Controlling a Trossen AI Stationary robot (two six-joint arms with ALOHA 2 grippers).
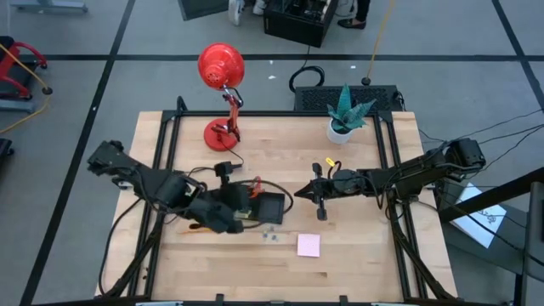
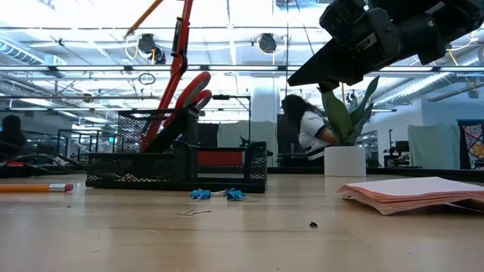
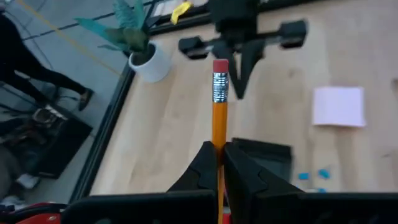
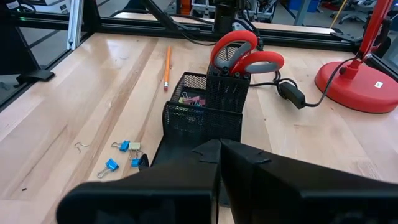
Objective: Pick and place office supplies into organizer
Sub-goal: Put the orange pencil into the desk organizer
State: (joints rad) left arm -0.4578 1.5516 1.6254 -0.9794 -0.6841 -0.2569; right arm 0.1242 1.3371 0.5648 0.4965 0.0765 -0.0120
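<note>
Over the table's left half, my left gripper is clamped on a pencil, eraser end pointing away from the wrist; the organizer sits just beside it. My right gripper waits near table centre, fingers pressed together and empty.

Risks, as I judge them: the pencil is pinched low on its shaft, so it could pivot or slip when tilted toward the tall cup, where the scissors already crowd the opening. A clash with those handles could tip the light mesh tray.

Hidden or unclear: the high view buries organizer and pencil under my left arm. A second pencil, clips and sticky pad lie loose on the table. I see no pens.
</note>
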